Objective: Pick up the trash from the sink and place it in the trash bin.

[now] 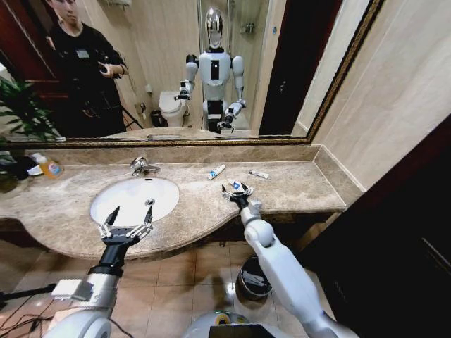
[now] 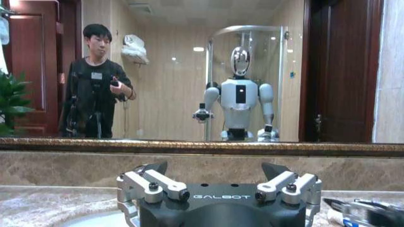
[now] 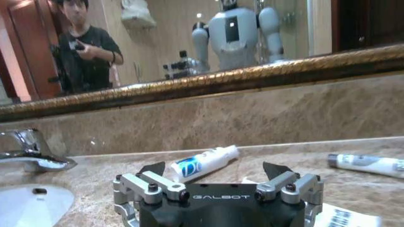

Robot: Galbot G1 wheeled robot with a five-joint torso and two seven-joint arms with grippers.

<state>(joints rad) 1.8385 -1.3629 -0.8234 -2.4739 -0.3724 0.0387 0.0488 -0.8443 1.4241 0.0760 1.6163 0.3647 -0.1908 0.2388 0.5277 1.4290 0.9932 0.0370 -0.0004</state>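
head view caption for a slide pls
Open left gripper over the sink; open right gripper above countertop trash.

Two arms with smooth white shells, rounded at the joints, ending in black wrist sections. Left gripper point(image 1: 127, 220) and right gripper point(image 1: 237, 189): black housing with "GALBOT" printed in pale letters, silver metal linkages fixed with dark round screws, dark pointed tips on the jaws. Small white block on the left forearm.

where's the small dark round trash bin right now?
In the head view the dark round trash bin with a shiny rim sits on the tiled floor below the beige marble counter, right of the white oval sink, beside the right arm.
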